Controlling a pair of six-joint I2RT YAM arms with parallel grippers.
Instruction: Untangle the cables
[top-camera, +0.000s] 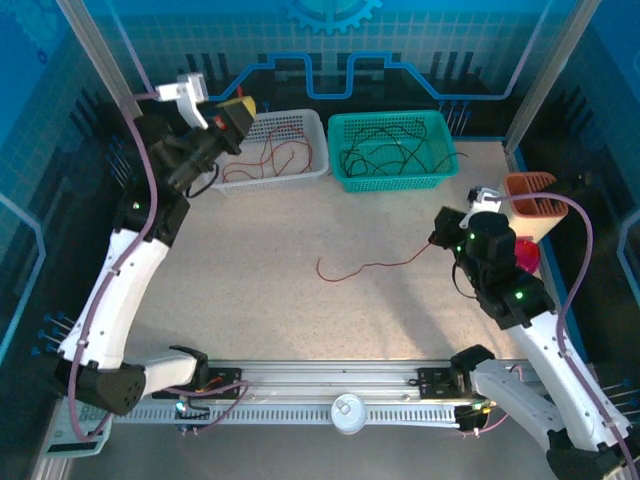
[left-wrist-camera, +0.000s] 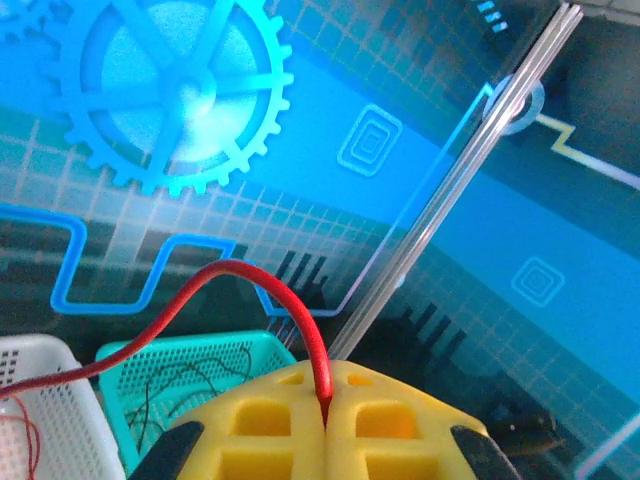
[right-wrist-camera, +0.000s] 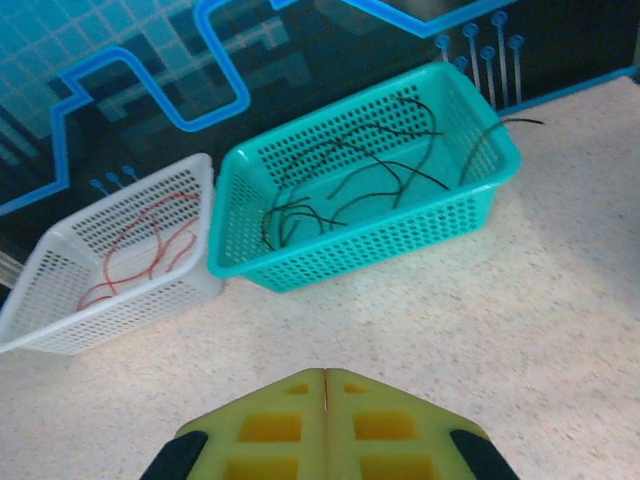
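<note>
Red cable (left-wrist-camera: 297, 318) was pinched in the left gripper (left-wrist-camera: 326, 382), yellow fingers pressed together on it. The strand came straight up out of the seam, arced over and ran off left toward the white basket (left-wrist-camera: 40, 400). That arm was raised up at the far left of the table (top-camera: 300, 310), gripper hanging over the basket's near corner.

The right gripper (right-wrist-camera: 325, 380) was well up over the right side of the table. Its jaws were also pressed together, with the end of a red cable between them.

Where the cables were:
- a red cable (top-camera: 370, 265) hung from the right gripper over the bare tabletop, a wavy line in the middle-right. Its right end was held in the right gripper.
- a few more red cables (right-wrist-camera: 150, 245) sat looped in the white basket at the back left.
- the black cables (right-wrist-camera: 340, 200) were all curled up in the teal basket (right-wrist-camera: 380, 250), which stood right next to the white one along the back edge. One black end poked out over its right rim.
</note>
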